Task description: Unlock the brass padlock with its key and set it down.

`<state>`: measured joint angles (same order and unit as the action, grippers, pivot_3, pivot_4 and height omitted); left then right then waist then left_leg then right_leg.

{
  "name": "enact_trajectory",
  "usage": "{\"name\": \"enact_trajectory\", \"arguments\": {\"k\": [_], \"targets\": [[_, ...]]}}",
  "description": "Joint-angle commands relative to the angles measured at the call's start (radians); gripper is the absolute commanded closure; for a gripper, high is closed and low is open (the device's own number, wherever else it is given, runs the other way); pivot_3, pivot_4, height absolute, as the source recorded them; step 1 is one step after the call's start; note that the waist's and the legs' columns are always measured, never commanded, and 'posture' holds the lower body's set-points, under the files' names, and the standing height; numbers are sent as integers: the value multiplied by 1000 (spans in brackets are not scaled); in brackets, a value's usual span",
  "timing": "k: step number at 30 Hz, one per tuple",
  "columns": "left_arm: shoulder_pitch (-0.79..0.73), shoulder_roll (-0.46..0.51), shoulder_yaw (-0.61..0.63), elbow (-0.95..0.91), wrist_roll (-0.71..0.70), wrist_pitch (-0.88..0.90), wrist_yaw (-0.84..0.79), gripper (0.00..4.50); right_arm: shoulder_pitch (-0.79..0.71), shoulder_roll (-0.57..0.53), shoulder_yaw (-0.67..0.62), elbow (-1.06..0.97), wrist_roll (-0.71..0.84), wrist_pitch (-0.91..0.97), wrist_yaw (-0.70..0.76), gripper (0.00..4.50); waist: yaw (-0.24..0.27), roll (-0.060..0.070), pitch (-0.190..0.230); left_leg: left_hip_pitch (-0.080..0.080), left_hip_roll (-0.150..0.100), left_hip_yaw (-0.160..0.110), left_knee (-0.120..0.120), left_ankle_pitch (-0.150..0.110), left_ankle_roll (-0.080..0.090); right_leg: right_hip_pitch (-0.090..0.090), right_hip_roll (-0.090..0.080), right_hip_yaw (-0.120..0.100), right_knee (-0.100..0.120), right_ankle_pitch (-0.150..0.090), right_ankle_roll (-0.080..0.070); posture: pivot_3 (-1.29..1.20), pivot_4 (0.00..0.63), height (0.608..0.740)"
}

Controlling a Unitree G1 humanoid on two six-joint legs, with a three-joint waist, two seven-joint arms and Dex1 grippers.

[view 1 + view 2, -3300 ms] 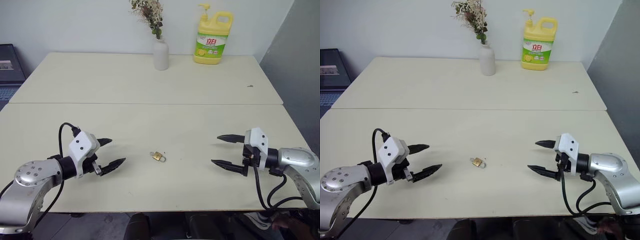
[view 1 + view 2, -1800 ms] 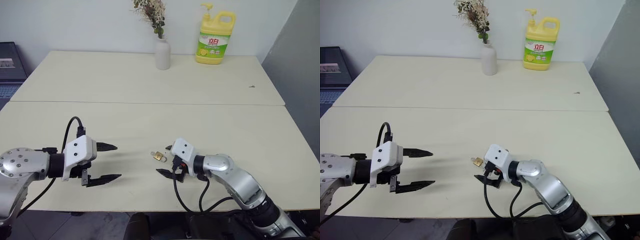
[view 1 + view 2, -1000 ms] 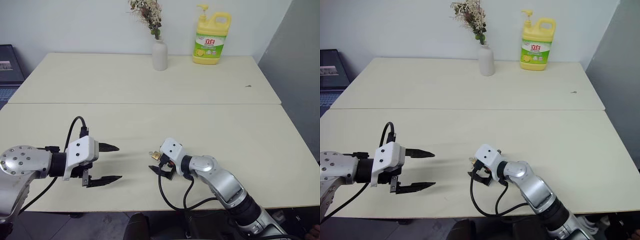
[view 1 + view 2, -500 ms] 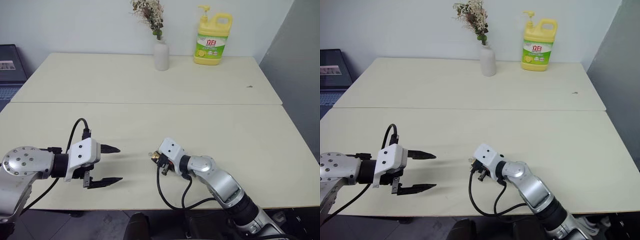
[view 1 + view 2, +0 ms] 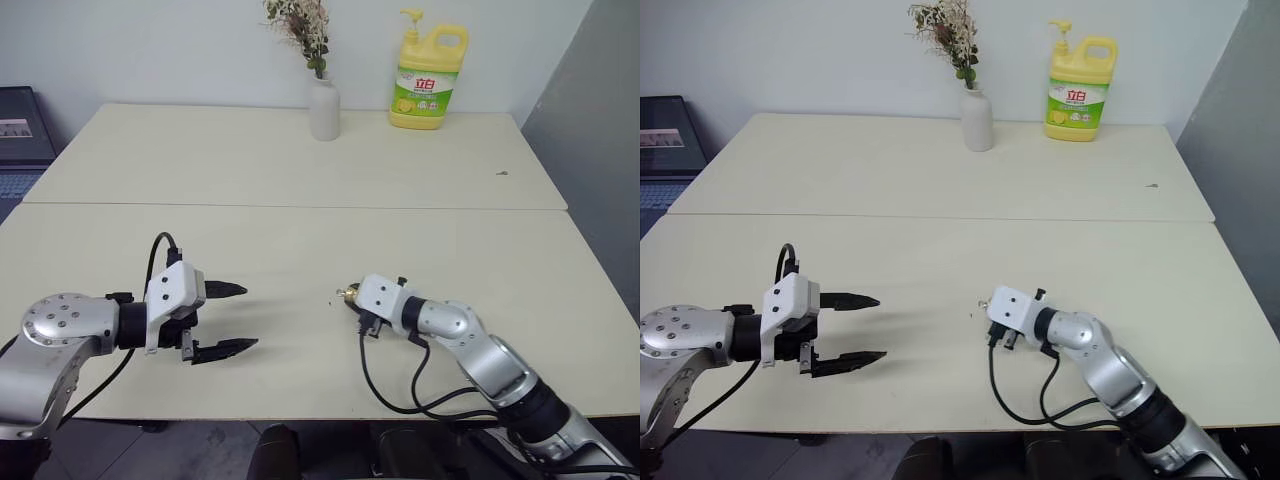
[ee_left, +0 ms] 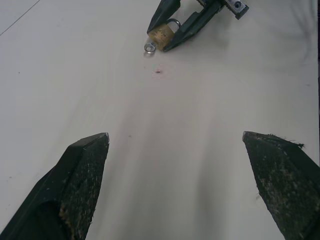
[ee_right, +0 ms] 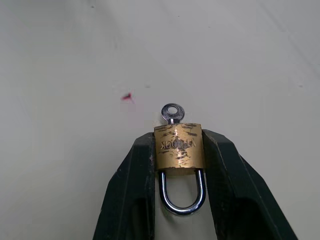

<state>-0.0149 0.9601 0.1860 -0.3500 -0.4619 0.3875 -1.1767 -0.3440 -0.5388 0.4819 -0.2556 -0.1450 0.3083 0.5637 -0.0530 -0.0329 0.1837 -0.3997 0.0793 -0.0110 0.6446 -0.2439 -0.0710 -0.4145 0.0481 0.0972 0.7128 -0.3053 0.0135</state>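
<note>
The brass padlock [image 7: 178, 146] is a small golden block, scuffed on its face (stamped lettering, too worn to read), with a thin silvery shackle closed at one end and a silver key [image 7: 172, 112] sticking out of the other. The right claw [image 7: 178, 165] pinches its sides just above the pale desk [image 5: 300, 160]. The left claw [image 6: 187, 175] is spread wide, well apart from it.

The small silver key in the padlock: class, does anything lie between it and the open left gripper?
Nothing visible does. Bare tabletop separates the left gripper from the small silver key, which sticks out of the brass padlock clamped in the right gripper.
</note>
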Motion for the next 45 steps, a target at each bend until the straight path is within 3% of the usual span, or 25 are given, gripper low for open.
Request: {"name": "enact_trajectory", "arguments": {"k": [1, 10, 19, 24, 34, 45], "targets": [[-65, -14, -17, 14, -14, 3, 9, 0, -14, -61, -60, -64, -75, -181, -16, 3560, -1, 0, 0, 0, 0, 0, 0, 0, 0, 0, 0, 0, 0, 0, 0, 0, 150, 740], [-183, -64, -58, 65, -54, 41, 5, 0, -81, -175, -114, 28, -310, -640, -149, 3560, -5, 0, 0, 0, 0, 1, 0, 0, 0, 0, 1, 1, 0, 0, 0, 0, 150, 740], [-232, -93, -62, 49, -99, 92, 19, 0, -147, -180, -157, 99, -311, -812, -135, 3560, -4, 0, 0, 0, 0, 1, 0, 0, 0, 0, 1, 2, 1, 0, -1, 0, 150, 740], [-331, -156, -75, 34, -198, 222, 74, 0, -216, -182, -158, 141, -268, -946, -117, 3560, -3, 0, 0, 0, 0, 1, 1, 0, 0, 1, 1, 1, 1, 0, -1, 0, 150, 740], [-480, -262, -120, 59, -310, 401, 147, 0, -256, -147, -162, 157, -236, -1019, -68, 3560, -2, 0, 0, 1, 0, -2, 1, 0, 0, 3, 1, 0, 1, 3, -5, 0, 150, 740], [-533, -279, -164, 105, -284, 394, 108, 0, -262, -116, -173, 145, -231, -1004, -31, 3560, -1, 0, 0, 2, -1, -2, 2, 0, 0, 4, 1, 0, 1, 3, -6, 0, 150, 740]]}}
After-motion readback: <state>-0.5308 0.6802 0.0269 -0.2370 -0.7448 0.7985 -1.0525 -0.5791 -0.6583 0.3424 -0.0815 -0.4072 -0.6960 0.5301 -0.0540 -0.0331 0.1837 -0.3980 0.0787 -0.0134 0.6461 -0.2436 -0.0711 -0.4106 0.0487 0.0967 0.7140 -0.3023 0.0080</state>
